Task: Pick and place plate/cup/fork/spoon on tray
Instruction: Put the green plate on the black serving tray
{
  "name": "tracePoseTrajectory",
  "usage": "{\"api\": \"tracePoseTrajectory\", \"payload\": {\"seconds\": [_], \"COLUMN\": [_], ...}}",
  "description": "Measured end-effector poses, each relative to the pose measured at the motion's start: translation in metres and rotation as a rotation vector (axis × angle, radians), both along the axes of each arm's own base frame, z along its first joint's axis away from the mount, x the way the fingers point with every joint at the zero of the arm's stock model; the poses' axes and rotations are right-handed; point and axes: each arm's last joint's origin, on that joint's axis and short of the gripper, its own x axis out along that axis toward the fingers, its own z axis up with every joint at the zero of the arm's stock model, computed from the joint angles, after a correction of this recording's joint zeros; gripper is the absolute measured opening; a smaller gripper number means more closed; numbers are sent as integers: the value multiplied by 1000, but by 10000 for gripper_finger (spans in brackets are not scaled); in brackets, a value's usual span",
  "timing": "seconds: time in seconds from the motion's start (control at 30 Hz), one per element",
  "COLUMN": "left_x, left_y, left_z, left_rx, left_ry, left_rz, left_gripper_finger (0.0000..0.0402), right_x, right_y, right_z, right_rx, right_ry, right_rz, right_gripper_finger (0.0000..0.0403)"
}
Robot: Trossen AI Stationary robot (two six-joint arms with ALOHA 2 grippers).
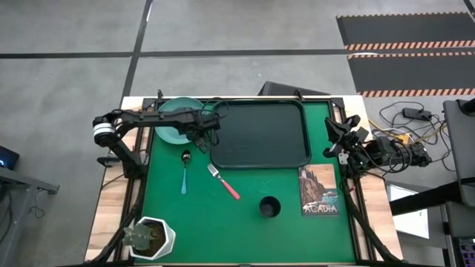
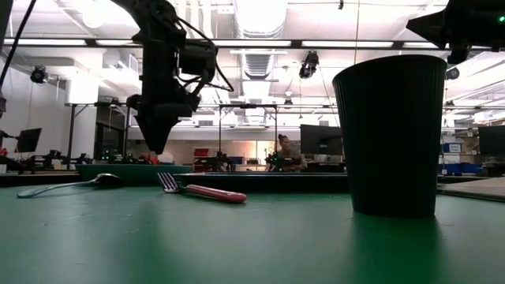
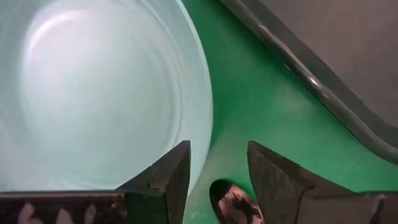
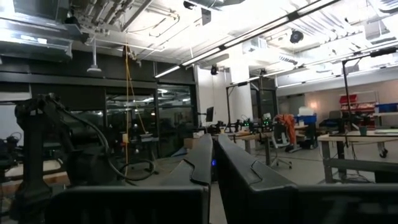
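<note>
The teal-green plate (image 1: 174,119) lies flat on the green mat at the far left, just left of the black tray (image 1: 260,133). My left gripper (image 1: 199,139) hangs open above the plate's near-right rim (image 3: 202,124), clear of it in the low view (image 2: 154,144). One finger stands over the plate and the other over the mat. The blue-handled spoon (image 1: 185,170) lies near it, and its bowl (image 3: 233,202) shows between the fingers. The pink-handled fork (image 1: 223,182) and the black cup (image 1: 269,207) rest on the mat. My right gripper (image 4: 212,167) is shut and waits at the right edge (image 1: 338,144).
An "ACADIA" picture book (image 1: 319,190) lies at the right of the mat. A white pot with a plant (image 1: 152,237) stands at the near left corner. Bare mat lies between the fork, the cup and the near edge.
</note>
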Motion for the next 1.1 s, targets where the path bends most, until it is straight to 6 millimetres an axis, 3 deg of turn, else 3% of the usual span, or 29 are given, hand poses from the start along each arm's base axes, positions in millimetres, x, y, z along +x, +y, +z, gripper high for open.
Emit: {"api": "tracePoseTrajectory", "payload": {"seconds": [0.3,0.53,0.77,1.1], "left_x": [-12,-14,-17,-14], "left_y": [3,2,2,0], "left_z": [-30,-41,-45,-35], "left_rx": [0,18,40,146], "left_ry": [-2,-29,-5,25], "left_rz": [28,29,32,10], "left_gripper_finger": [135,93,10,2], "right_x": [0,0,0,0], "right_y": [0,0,0,0], "right_z": [0,0,0,0], "right_rx": [-1,-1,-2,-2], "right_ry": [0,1,1,1], "right_rz": [0,-1,-1,-1], "right_gripper_finger": [9,9,9,9]}}
